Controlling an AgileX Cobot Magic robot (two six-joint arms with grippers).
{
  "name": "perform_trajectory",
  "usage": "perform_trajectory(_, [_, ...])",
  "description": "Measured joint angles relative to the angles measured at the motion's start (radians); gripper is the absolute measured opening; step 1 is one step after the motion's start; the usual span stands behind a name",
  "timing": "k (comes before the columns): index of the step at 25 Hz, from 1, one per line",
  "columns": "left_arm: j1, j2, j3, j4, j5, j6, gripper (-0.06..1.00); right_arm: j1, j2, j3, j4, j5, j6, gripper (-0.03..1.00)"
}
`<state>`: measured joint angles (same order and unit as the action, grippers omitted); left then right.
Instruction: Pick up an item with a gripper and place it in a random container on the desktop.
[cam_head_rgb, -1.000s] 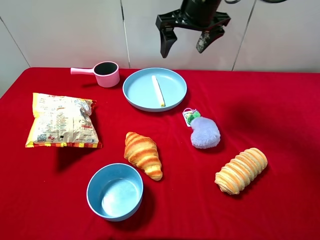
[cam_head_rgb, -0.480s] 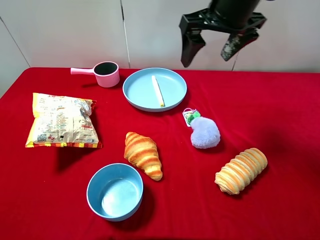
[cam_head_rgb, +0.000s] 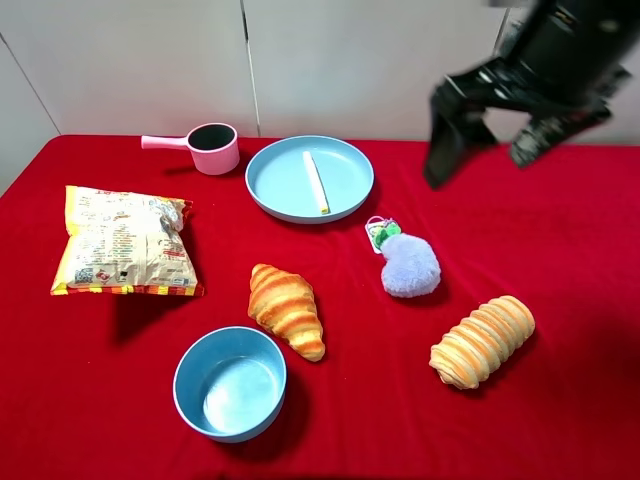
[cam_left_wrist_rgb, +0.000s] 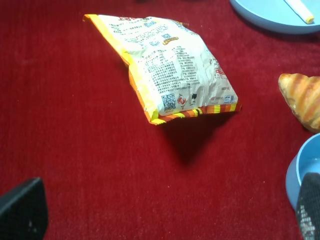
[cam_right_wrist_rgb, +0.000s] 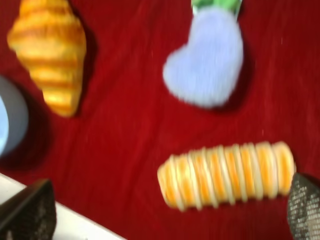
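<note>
The cream-white pen-like stick with a yellow tip lies inside the wide light-blue plate at the back of the red desktop. My right gripper is open and empty, in the air to the right of the plate, above the back right of the table. In the right wrist view it looks down on the bread roll and plush. My left gripper is open and empty, well above the cloth near the snack bag. The plate's edge and the stick's tip show in the left wrist view.
A pink handled cup stands left of the plate. A snack bag lies at the left. A croissant, a light-blue bowl, a lilac plush heart and a striped bread roll lie in front.
My right gripper has swung from above the plate's right side to the right and lower, staying open. The stick stays in the plate.
</note>
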<state>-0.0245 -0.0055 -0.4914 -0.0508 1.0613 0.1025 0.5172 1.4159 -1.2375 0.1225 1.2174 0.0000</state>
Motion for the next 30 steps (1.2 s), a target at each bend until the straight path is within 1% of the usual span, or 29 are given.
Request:
perform_trajectory(9, [0.000,0.000,0.000,0.000,0.000,0.000,1.00,0.000,-0.294,0.251,0.000,0.001,0.000,0.69])
perform_trajectory(16, [0.000,0.000,0.000,0.000,0.000,0.000,1.00,-0.001,-0.572,0.389,0.000,0.003,0.000,0.69])
perform_trajectory(18, [0.000,0.000,0.000,0.000,0.000,0.000,1.00,-0.015,-0.656,0.421,0.002,0.003,0.000,0.69])
perform_trajectory(21, [0.000,0.000,0.000,0.000,0.000,0.000,1.00,-0.077,-0.799,0.469,0.002,-0.018,0.000,0.69])
perform_trajectory(27, [0.000,0.000,0.000,0.000,0.000,0.000,1.00,-0.261,-1.095,0.563,-0.010,-0.106,0.000,0.69])
perform_trajectory(30, [0.000,0.000,0.000,0.000,0.000,0.000,1.00,-0.339,-1.226,0.606,-0.016,-0.130,0.000,0.69])
